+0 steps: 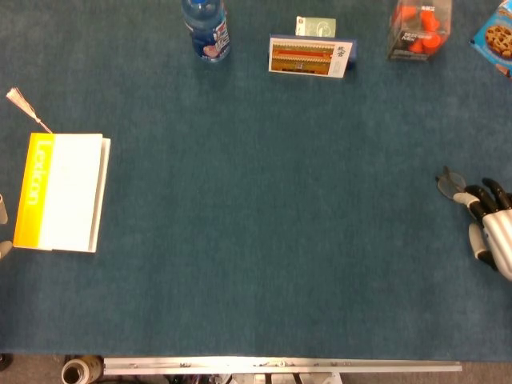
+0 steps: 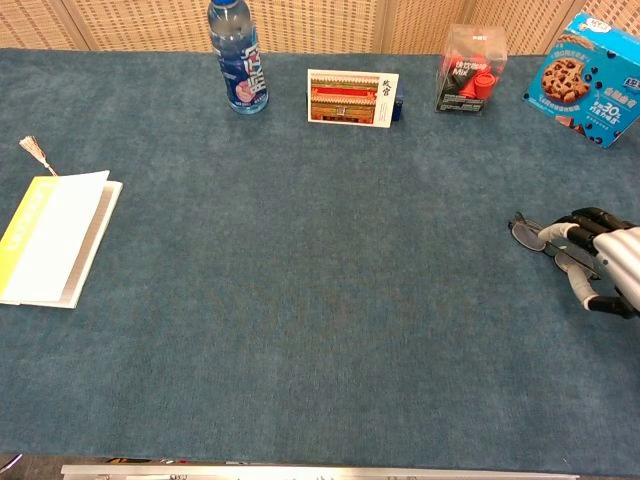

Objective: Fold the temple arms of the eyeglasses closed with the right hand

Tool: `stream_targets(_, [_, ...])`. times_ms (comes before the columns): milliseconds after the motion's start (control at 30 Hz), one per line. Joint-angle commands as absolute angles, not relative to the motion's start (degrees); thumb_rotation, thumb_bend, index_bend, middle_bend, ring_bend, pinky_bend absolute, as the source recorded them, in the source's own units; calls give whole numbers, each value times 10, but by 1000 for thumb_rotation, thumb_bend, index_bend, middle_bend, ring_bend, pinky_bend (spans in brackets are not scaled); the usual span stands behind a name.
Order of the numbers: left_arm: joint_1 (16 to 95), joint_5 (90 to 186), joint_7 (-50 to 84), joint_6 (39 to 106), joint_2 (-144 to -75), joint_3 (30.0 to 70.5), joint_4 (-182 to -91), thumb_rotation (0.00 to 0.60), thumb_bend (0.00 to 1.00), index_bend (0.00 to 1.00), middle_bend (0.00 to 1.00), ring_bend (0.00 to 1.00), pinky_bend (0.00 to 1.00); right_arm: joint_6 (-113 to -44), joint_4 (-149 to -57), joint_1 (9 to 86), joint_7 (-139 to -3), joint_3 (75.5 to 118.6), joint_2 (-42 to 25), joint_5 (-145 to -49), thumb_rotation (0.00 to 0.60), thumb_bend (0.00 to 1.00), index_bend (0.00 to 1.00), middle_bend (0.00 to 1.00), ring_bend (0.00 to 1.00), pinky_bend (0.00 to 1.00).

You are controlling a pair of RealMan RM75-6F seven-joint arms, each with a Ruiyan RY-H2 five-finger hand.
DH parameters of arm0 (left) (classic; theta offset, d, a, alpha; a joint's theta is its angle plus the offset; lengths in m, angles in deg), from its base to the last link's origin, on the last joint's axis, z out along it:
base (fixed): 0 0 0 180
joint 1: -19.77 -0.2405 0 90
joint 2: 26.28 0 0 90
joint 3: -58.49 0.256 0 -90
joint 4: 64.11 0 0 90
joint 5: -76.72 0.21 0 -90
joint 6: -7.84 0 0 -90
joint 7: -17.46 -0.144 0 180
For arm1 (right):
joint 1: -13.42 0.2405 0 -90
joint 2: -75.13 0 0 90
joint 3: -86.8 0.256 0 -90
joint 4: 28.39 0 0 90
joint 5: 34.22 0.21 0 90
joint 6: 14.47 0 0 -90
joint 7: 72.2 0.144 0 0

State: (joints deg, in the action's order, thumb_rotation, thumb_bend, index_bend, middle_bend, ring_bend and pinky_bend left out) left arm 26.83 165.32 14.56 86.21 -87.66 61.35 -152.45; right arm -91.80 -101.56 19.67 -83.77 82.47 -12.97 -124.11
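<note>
Eyeglasses at the table's right edge, lying flat, partly under the right hand.

Fingers draped over the frame and touching it; cannot tell whether pinching or only resting. Left fingertips just in sight at the head view's left edge. Yellow booklet far left; bottle, card, boxes along the back.

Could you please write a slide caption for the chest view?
Right hand on eyeglasses at the table's right edge.
</note>
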Motion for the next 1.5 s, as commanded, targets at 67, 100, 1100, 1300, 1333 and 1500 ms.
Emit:
stream_targets(67, [268,1653,147,862,-876,614,-1524,600,0,558,510,413,536,-915,-1012,196,-840,825,-131,-1239,600,568,272,241,122,302])
stream_targets(100, [268,1653,147,862,-876,614,-1523,600,0,558,510,413,536,-914,-1011,196,-840,825,-132,-1238,600,568,272,241,122,302])
stream_targets(1100, [268,1658,144,866,-873,614,-1530,600,0,558,510,413,536,-940,-1049,193,-834,826,-110,-1260,600,568,272,241,122,302])
stream_targets(1300, [268,1667,135,874,-866,614,-1544,600,0,558,510,413,536,-991,-1125,193,-845,833,-60,-1299,600,567,272,245,122,304])
stream_targets(1333, [269,1668,134,875,-864,613,-1546,600,0,558,510,413,536,-999,-1136,193,-848,835,-51,-1306,600,563,272,249,122,304])
stream_targets(1500, [273,1669,120,874,-855,610,-1562,600,0,558,510,413,536,-1034,-1196,195,-879,842,6,-1345,600,512,273,273,122,304])
